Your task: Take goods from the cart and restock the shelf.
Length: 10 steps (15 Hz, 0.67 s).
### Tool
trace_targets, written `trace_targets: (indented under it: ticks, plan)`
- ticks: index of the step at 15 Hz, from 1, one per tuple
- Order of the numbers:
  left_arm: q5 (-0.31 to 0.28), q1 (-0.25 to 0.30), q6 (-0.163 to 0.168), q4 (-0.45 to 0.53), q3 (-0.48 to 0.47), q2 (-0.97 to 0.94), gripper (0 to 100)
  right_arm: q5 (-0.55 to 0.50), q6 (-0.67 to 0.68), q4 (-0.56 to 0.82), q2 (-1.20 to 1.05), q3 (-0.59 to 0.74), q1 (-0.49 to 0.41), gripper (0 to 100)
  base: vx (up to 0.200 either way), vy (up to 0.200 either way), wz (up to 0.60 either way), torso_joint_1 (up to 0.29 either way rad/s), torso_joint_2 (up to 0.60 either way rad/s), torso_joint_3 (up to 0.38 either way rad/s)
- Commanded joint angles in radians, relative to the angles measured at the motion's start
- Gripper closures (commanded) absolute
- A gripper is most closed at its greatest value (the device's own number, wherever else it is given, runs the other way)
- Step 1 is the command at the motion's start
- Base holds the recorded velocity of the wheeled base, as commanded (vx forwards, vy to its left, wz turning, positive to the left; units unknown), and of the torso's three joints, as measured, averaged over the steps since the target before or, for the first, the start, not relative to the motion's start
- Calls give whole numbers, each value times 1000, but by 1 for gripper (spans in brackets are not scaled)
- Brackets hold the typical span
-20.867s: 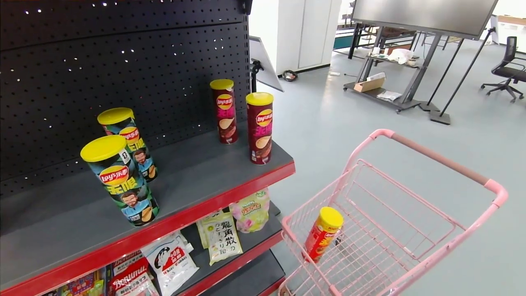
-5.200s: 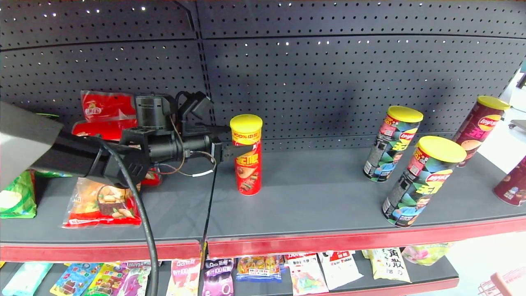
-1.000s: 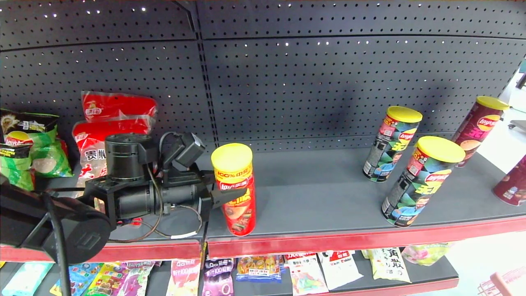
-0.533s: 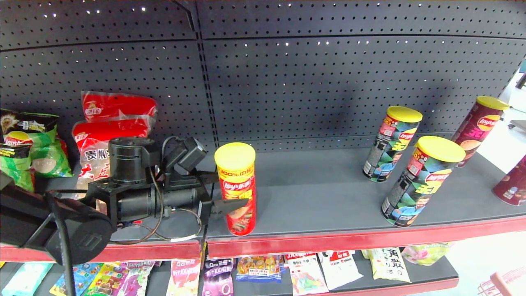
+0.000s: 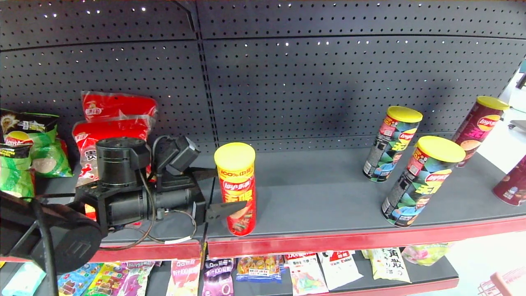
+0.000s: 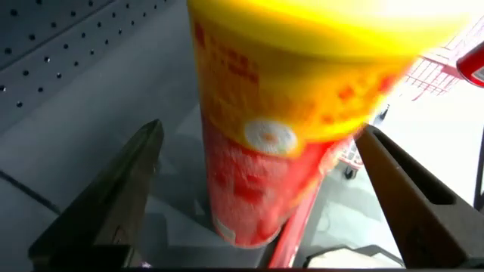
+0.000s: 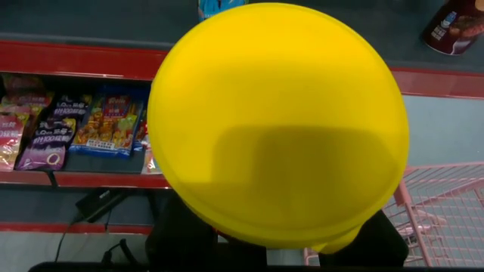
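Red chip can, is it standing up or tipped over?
Standing up: the red chip can rests base-down on the shelf, lid uppermost.

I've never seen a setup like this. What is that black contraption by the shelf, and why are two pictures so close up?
That is a robot's left arm, seen from a camera on its head. Its left gripper, a two-fingered claw, is open around a red can standing upright on the grey shelf, between snack bags and other cans. The close-ups come from cameras on each wrist. The right gripper seems to hold a second can, seen from above its yellow lid.
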Motion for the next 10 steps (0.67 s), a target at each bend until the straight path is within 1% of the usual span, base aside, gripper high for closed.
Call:
trace_targets:
  ticks: [1,3,6,7,8,9,10]
  plan:
    - [-2,32,0,-1,48,-64,0,0,0,0,2,1,0,100,0,0,0,0,0,0]
    - [-12,57,0,-1,77,-99,0,0,0,0,0,1,0,100,0,0,0,0,0,0]
    - [-7,74,5,-3,214,-174,0,0,0,0,0,3,0,100,0,0,0,0,0,0]
    - [1,83,0,-1,266,-216,0,1,0,1,2,5,0,100,0,0,0,0,0,0]
    - [18,118,2,7,318,-270,0,4,-2,1,2,6,0,100,0,0,0,0,0,0]
    - [76,159,6,25,358,-326,0,9,-3,1,2,6,0,100,0,0,0,0,0,0]
    - [163,204,9,65,379,-382,0,9,-5,1,3,1,0,100,0,0,0,0,0,0]
